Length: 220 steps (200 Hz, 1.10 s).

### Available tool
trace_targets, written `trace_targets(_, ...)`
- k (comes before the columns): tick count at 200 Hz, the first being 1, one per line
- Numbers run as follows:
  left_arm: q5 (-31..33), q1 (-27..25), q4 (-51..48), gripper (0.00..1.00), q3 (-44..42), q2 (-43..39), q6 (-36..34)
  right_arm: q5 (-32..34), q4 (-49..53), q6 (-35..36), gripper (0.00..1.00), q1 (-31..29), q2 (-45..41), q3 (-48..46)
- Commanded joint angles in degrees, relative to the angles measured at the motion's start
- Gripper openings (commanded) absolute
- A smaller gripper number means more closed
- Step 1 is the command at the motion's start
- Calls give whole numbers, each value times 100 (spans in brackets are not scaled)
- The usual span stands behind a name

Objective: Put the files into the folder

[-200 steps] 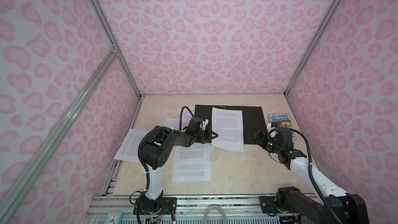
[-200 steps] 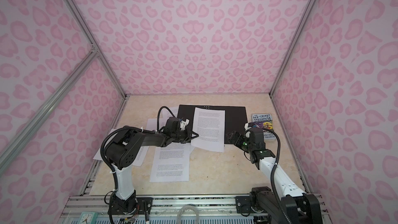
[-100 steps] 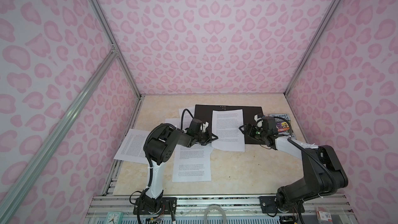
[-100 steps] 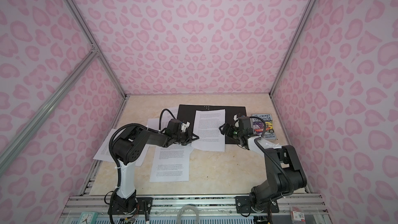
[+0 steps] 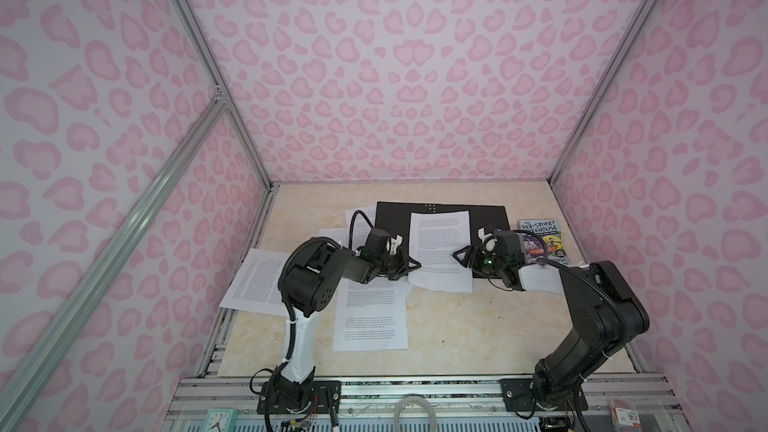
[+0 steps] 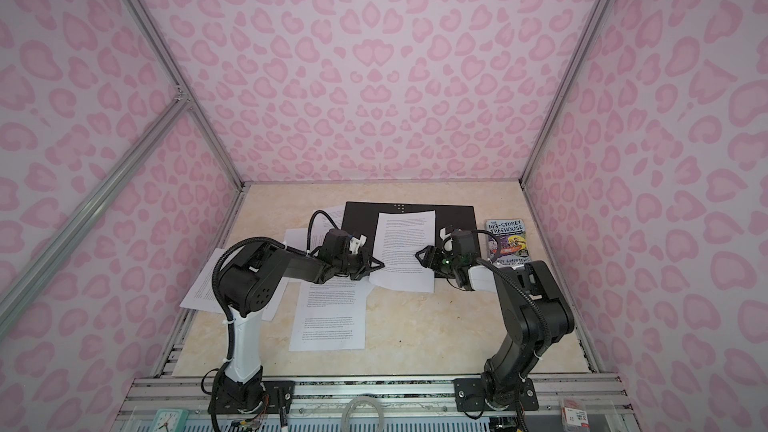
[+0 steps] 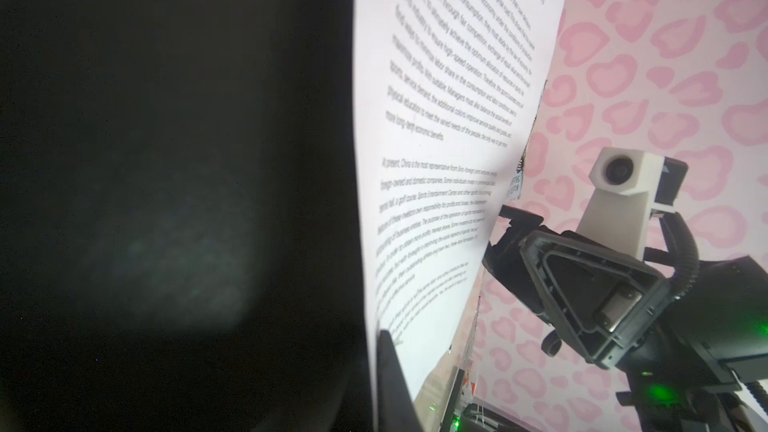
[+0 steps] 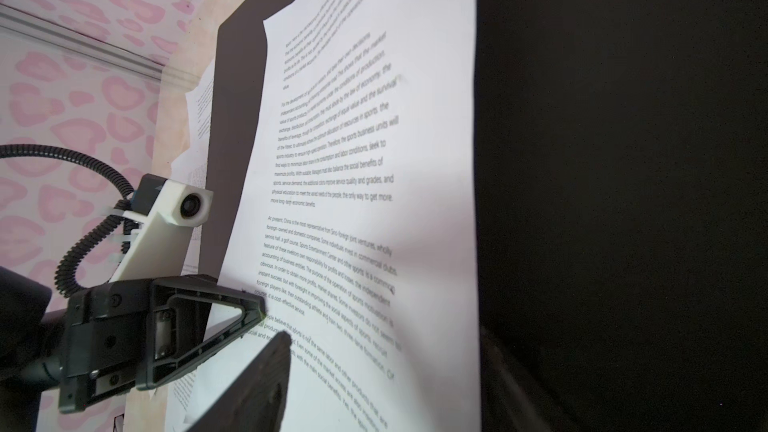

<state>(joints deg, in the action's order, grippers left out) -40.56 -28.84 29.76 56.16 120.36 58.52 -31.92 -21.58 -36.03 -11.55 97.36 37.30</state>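
The folder (image 5: 392, 218) (image 6: 455, 216) lies open, black side up, at the back of the table. One of the files (image 5: 440, 243) (image 6: 405, 243) rests on it and overhangs its front edge. My left gripper (image 5: 415, 265) (image 6: 379, 264) (image 7: 376, 371) is shut on this sheet's left edge. My right gripper (image 5: 457, 254) (image 6: 419, 254) (image 8: 382, 347) stands open at the sheet's right edge, its jaws on either side of the paper. In the right wrist view one dark finger (image 8: 257, 380) hangs over the printed side. More files lie left of the folder (image 5: 257, 280) and in front of it (image 5: 370, 317).
A colourful paperback book (image 5: 542, 238) (image 6: 507, 243) lies right of the folder, close behind my right arm. Another sheet (image 5: 361, 211) pokes out from behind the folder's left edge. Pink patterned walls close in three sides. A clock (image 5: 218, 421) and a tape roll (image 5: 415, 413) sit at the front rail.
My right arm has swung in from the right side to the sheet's right edge, and its jaws have narrowed. The left gripper has kept its hold and barely moved.
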Motion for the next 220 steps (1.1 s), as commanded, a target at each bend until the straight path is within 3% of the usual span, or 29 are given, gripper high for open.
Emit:
trace_targets(1, 224, -8, -181, 3, 20, 94, -65, -175, -207, -236, 68, -14, 13, -264)
trace_targets(130, 197, -8, -256, 3, 71, 167, -87, -344, -342, -154, 29, -13, 81, -221)
trace_targets(161, 188, 0, -277, 4, 87, 159, -104, -341, -188, -124, 14, -14, -29, -208)
trace_targets(189, 124, 10, -274, 13, 114, 135, -125, -223, 189, 6, 0, -14, -258, -160)
trace_targets(220, 34, 10, -142, 31, 64, -111, -257, -105, 787, 203, 0, -14, -596, -15)
